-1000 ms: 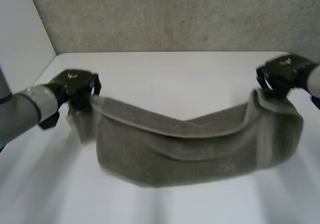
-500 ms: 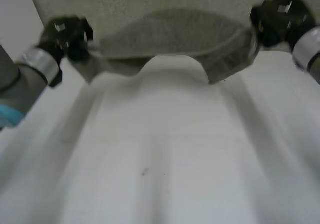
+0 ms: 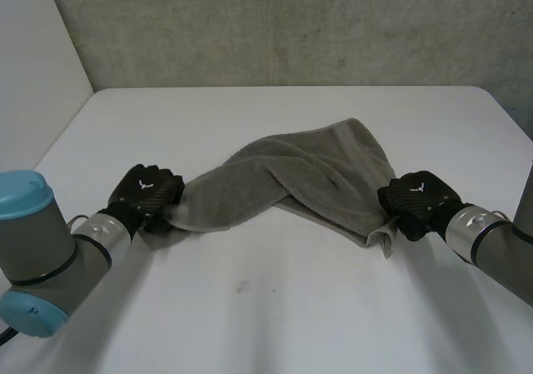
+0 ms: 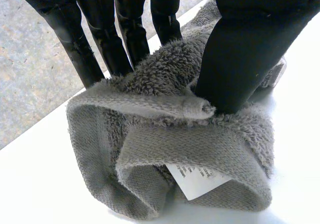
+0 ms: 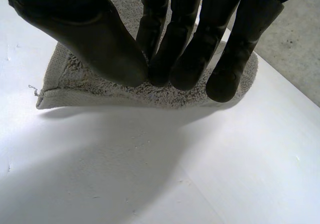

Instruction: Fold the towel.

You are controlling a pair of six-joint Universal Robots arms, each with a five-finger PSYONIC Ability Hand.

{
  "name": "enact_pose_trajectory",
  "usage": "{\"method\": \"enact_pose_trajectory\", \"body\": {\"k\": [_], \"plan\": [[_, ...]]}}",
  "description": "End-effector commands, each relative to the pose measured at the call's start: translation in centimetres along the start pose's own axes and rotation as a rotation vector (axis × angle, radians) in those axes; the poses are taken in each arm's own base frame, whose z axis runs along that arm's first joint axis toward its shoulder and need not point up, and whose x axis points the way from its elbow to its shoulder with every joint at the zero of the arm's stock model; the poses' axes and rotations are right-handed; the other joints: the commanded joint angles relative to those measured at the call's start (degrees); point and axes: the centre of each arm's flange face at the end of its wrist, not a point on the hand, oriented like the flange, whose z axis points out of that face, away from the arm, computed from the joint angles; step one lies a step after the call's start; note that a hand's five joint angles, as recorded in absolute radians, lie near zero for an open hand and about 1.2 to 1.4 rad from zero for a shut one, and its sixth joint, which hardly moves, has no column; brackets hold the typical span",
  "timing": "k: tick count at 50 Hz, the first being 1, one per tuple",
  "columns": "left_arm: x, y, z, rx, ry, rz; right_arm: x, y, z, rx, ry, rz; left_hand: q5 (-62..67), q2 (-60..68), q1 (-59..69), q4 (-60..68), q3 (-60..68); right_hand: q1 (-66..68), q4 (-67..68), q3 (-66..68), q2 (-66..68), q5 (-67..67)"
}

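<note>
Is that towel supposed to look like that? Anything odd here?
Yes: the towel lies twisted and bunched on the table, not flat. The left hand pinches one rumpled end, where a white label sticks out from the folds; the right hand pinches the opposite corner. No neat fold shows yet.

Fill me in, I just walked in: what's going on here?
A two-armed robot is folding a grey towel on a white table. Its left hand pinches one end, its right hand the opposite end. The towel lies bunched and twisted between them, not yet neatly folded.
</note>
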Motion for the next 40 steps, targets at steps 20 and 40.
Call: {"method": "enact_pose_trajectory", "body": {"k": [20,40], "plan": [[0.8,-1.3,-0.9,0.056,0.003,0.019,-0.6,0.6,-0.1,-0.020,-0.012,0.002,3.4,3.4,3.3,3.3,3.3,3.4,3.0,3.0,2.9,2.9],[1.4,-1.8,-1.0,0.072,0.018,0.026,-0.9,1.1,0.2,-0.037,-0.021,-0.002,11.6,11.6,11.5,11.5,11.4,3.4,3.0,3.0,2.9,2.9]]}}
